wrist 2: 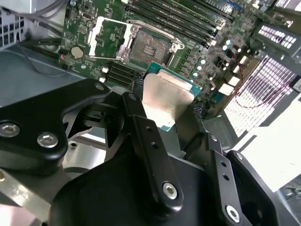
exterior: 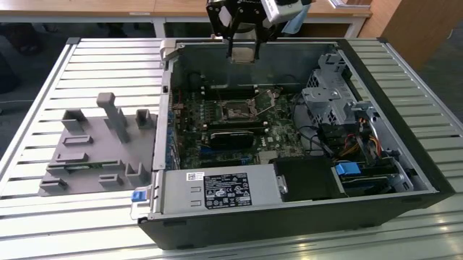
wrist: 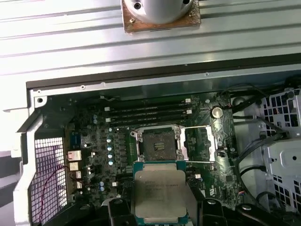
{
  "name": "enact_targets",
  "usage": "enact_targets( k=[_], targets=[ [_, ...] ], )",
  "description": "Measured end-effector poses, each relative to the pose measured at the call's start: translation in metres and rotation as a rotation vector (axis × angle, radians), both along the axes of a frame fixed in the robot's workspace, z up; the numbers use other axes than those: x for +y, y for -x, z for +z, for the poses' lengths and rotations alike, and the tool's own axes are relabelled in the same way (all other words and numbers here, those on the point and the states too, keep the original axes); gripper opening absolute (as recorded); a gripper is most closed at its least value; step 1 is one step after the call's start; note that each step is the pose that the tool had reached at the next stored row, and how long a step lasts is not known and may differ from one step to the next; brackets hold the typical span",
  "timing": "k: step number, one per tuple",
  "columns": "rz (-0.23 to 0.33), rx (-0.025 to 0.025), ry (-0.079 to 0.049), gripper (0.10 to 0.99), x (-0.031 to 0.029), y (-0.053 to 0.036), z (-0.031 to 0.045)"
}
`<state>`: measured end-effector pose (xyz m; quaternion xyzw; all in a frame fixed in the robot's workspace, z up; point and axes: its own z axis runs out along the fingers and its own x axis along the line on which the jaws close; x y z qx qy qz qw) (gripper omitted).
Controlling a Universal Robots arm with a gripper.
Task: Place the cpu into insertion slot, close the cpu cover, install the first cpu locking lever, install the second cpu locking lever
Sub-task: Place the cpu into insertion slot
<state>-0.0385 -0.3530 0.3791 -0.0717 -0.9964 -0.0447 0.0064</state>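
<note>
Gripper (exterior: 243, 53) closed on cpu (exterior: 242, 56), pinching its side edges; fingers point down from arm (exterior: 239, 13) over case's far wall, clear of board (wrist: 94, 136). Exterior view's left: grey fixture (exterior: 94, 149) on slatted tabletop (exterior: 43, 81). To its right: open case (exterior: 289, 222). Inside: slot (wrist: 159, 146) bare, cover (wrist: 200, 143) swung open beside it.
</note>
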Motion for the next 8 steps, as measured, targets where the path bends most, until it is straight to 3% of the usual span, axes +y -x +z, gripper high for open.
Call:
enact_targets(
  k=[8],
  targets=[
    [-0.143, 0.0, 0.001, 0.525, 0.0, 0.0, -0.0004]
  ],
)
